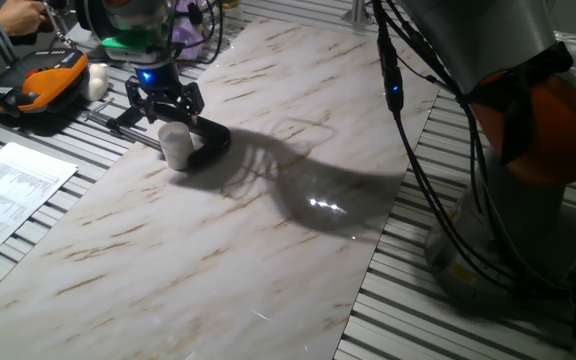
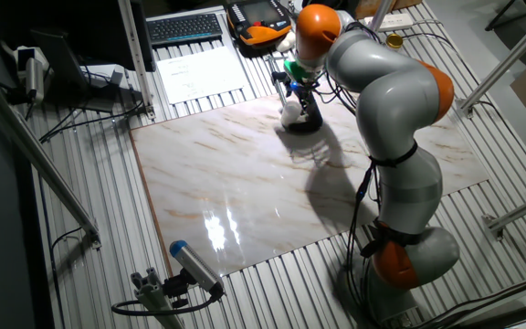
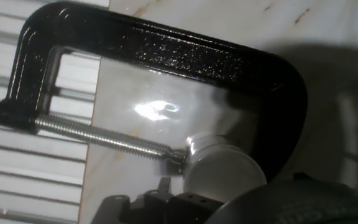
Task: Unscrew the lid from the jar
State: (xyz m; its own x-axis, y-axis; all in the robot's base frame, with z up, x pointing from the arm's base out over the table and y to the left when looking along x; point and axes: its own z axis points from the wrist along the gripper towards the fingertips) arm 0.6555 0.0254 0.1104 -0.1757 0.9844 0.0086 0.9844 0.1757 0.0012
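We look across a marble-patterned slab laid on a ribbed metal desk [image 1: 448, 300], with papers and an orange-and-black case off to its far side. In one fixed view the jar [image 1: 176, 146] stands upright inside the bow of a black C-clamp [image 1: 208, 143], a short whitish cylinder, and the tool [image 1: 165, 103] hangs directly above it with its dark fingers pointing down. Its fingers look somewhat spread over the jar top, though we cannot tell for sure whether they touch it.

In the other fixed view the jar [image 2: 291, 112] is a pale blob against the clamp [image 2: 303, 122], at the slab's far edge, half hidden by the tool [image 2: 292, 87].

In the hand view the clamp [image 3: 166, 56] shows glossy, pebbled black iron, and its threaded screw [image 3: 92, 138] presses into the jar's side. The lid [image 3: 222, 174] is a smooth, rounded, translucent-white cap sitting on the jar beside the clamp's bow.

We judge the jar light, rigid plastic and slippery; the clamp keeps it from spinning. The hold belongs on the lid's rim, opposite sides, squeezed firmly without crushing it.
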